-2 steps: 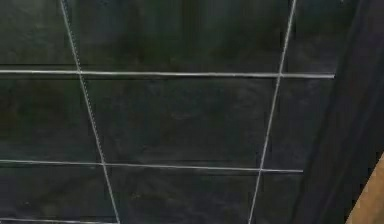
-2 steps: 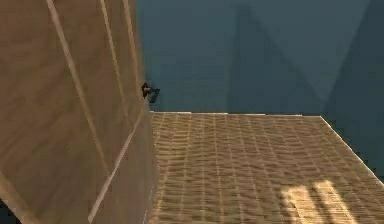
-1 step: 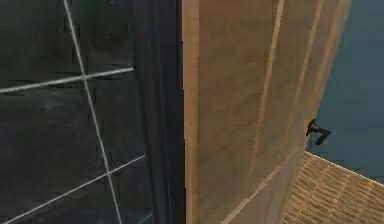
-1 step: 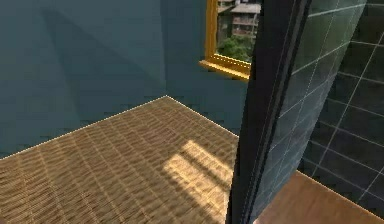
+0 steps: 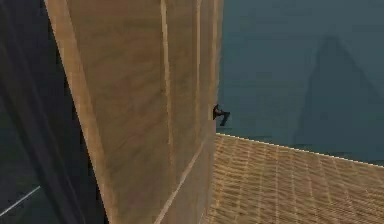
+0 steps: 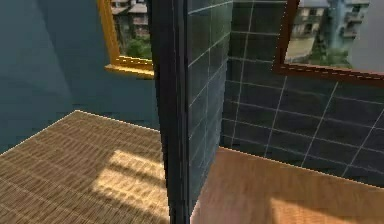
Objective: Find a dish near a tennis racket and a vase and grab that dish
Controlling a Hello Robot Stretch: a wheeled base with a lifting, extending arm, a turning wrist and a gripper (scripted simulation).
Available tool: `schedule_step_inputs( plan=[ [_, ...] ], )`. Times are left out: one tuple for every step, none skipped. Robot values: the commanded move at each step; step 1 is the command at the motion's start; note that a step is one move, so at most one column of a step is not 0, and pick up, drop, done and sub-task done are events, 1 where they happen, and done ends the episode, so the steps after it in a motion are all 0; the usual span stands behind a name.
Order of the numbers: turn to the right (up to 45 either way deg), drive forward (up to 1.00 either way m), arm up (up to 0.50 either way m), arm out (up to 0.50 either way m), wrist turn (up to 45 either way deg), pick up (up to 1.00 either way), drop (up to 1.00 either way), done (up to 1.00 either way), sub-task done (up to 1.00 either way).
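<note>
In the forward view, a tall door panel [image 5: 140, 100] is showing pale, smooth wood with long grain, and the teal wall [image 5: 300, 60] is looking matt and painted. In the arm side view, the dark wall tiles [image 6: 290, 110] are looking slightly glossy, with pale grout lines. One floor [image 6: 70, 170] is showing a rough woven texture, the other floor [image 6: 290, 200] smooth reddish wood.

**Door and windows cut short**

In the forward view the wooden door [image 5: 140, 100] runs past the top and bottom edges and hides what lies behind it. The dark handle [image 5: 218, 113] on its edge is too small to make out. In the arm side view the tiled wall [image 6: 205, 90] covers part of the yellow-framed window [image 6: 128, 30]. The top edge cuts off both that window and the brown-framed window [image 6: 330, 35].
</note>
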Motion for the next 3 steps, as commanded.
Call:
schedule_step_inputs(
  plan=[
    [27.0, 0.0, 0.0, 0.0, 0.0, 0.0, 0.0, 0.0, 0.0],
    [0.0, 1.0, 0.0, 0.0, 0.0, 0.0, 0.0, 0.0, 0.0],
    [0.0, 0.3, 0.0, 0.0, 0.0, 0.0, 0.0, 0.0, 0.0]
  ],
)
